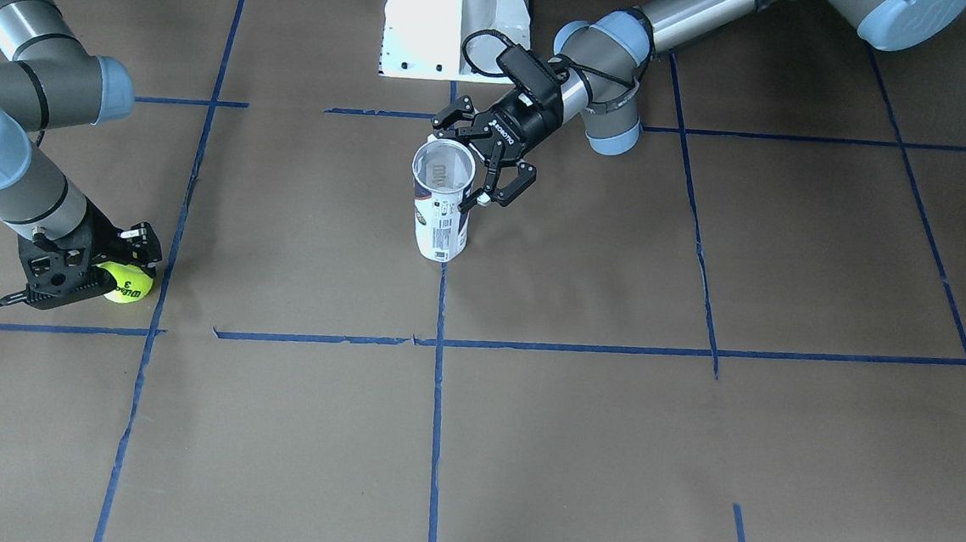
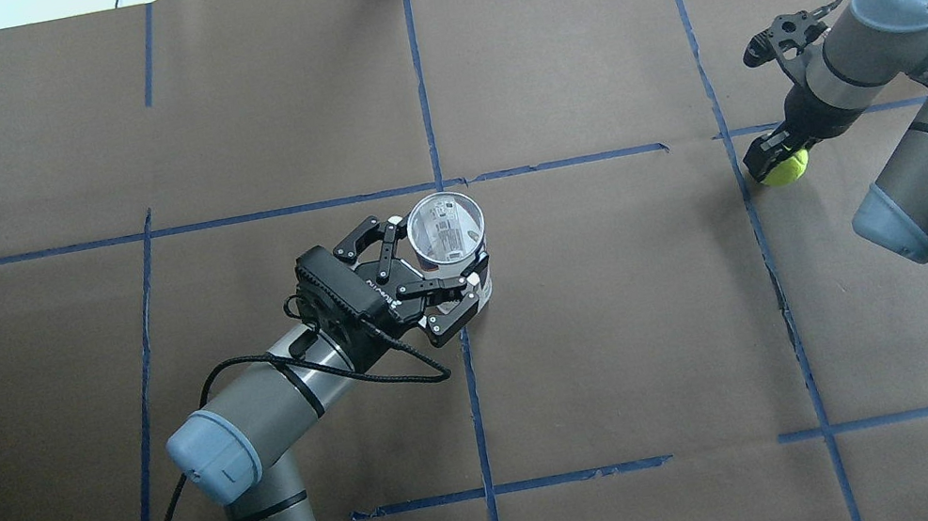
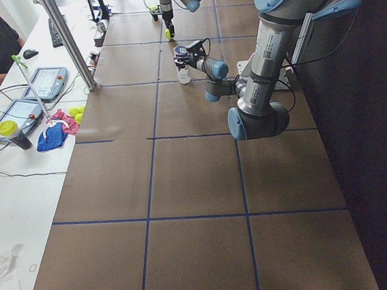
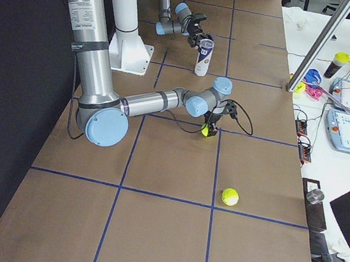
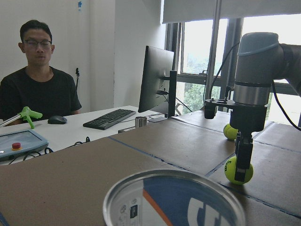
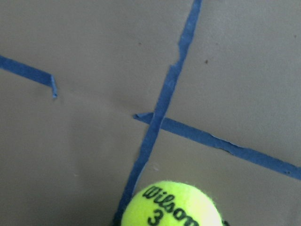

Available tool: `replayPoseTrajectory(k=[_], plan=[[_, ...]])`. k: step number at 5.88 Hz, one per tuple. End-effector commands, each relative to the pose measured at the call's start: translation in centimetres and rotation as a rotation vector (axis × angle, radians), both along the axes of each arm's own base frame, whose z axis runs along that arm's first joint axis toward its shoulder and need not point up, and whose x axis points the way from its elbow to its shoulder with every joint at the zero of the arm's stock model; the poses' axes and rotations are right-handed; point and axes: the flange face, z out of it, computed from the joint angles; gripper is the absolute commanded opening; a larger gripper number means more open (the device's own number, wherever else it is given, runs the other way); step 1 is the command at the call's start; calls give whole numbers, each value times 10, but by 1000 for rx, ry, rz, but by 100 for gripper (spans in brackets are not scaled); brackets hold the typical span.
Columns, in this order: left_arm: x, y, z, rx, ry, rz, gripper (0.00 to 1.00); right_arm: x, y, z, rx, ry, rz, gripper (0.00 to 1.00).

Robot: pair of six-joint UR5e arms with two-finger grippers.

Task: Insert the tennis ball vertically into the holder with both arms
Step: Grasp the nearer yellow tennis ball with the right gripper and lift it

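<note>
wide open left gripper [image 1: 478, 156] either side of upright can [image 1: 441, 226], mouth up; right gripper [image 1: 113, 266] pinched onto ball [image 1: 129, 284] on tabletop [image 1: 607, 441].

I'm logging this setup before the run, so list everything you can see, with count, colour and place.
tennis ball: 1, yellow-green, on the table, within the right gripper
spare ball: 1, yellow-green, loose on the table
holder: 1, white and navy, upright mid-table, mouth up
table: 1, brown with blue tape lines
pedestal base: 1, white, table's robot side
person: 1, black shirt, at the side desk
monitor: 1, black, on that desk
keyboard: 1, black, on that desk
left gripper: 1, black, around the holder
right gripper: 1, black, shut on the tennis ball
</note>
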Motion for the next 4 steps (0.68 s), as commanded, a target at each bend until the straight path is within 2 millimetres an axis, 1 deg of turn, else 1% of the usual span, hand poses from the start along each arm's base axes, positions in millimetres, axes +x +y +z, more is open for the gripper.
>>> replayPoseTrajectory(k=[1,2,3,4], plan=[[1,1,-1,0,1,2,92,13,14,-85,107,-103,29,0],[2,3,-1,0,-1,5,92,19,22,-164,94,-215,120,0],[3,4,0,-1,-2,8,89,14,26,-219,44,-305,198,0],[3,4,-1,1,-2,8,89,-2,36,-269,-18,-384,243,0]])
